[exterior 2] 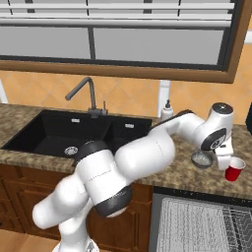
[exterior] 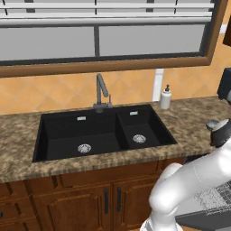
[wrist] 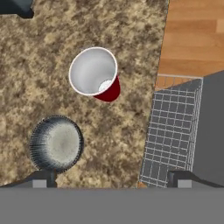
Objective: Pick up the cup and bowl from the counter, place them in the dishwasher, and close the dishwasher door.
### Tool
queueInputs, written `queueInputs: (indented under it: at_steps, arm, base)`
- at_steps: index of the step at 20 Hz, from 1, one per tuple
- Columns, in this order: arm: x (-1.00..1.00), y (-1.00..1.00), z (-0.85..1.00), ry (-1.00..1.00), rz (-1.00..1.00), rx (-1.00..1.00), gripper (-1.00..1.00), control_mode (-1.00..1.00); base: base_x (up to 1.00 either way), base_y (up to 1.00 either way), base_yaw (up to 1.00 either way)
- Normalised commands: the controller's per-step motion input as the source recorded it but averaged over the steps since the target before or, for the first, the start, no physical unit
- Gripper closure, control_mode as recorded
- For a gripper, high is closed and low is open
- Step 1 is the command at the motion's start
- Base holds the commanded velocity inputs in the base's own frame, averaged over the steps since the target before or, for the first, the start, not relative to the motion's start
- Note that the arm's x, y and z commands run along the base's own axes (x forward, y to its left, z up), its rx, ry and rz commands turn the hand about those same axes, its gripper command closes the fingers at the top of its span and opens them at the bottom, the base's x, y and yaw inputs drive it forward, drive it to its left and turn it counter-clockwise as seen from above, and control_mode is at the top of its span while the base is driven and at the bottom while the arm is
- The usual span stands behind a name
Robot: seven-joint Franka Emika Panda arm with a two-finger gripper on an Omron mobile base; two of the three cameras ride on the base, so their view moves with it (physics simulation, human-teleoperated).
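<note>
The red cup stands upright on the granite counter, white inside showing, near the counter's front edge. The grey-blue bowl sits beside it, a short gap apart. My gripper hovers above both, open, with nothing between its widely spread fingertips. In the right base view the hand hangs over the bowl, with the cup just to its right. The dishwasher is open below the counter edge, its wire rack showing.
A black double sink with a faucet lies left of the work spot. A white soap bottle stands behind the sink's right corner. A dark appliance is at the counter's far right. Wooden cabinets sit under the sink.
</note>
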Motion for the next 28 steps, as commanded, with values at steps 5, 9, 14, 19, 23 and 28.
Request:
queueInputs:
  at_steps: [5,9,14,19,23,28]
  arm:
    - [-0.06,-0.21,0.00,0.00,-0.01,0.00,-1.00,-1.00]
    - [-0.07,-0.31,-0.09,0.00,-0.05,0.00,-1.00,-1.00]
    - [-0.01,-0.24,-0.38,0.00,-0.10,0.00,-1.00,-1.00]
    - [0.01,-0.08,-0.21,0.00,-0.09,0.00,-1.00,-1.00]
    - [0.00,-0.22,-0.03,0.00,-0.11,0.01,-1.00,-1.00]
    - [0.12,-0.17,-0.03,0.00,-0.14,0.03,-1.00,-1.00]
  base:
    - [0.00,0.00,0.00]
    - [0.00,0.00,0.00]
    - [0.00,0.00,0.00]
    - [0.00,0.00,0.00]
    - [0.00,0.00,0.00]
    - [0.00,0.00,0.00]
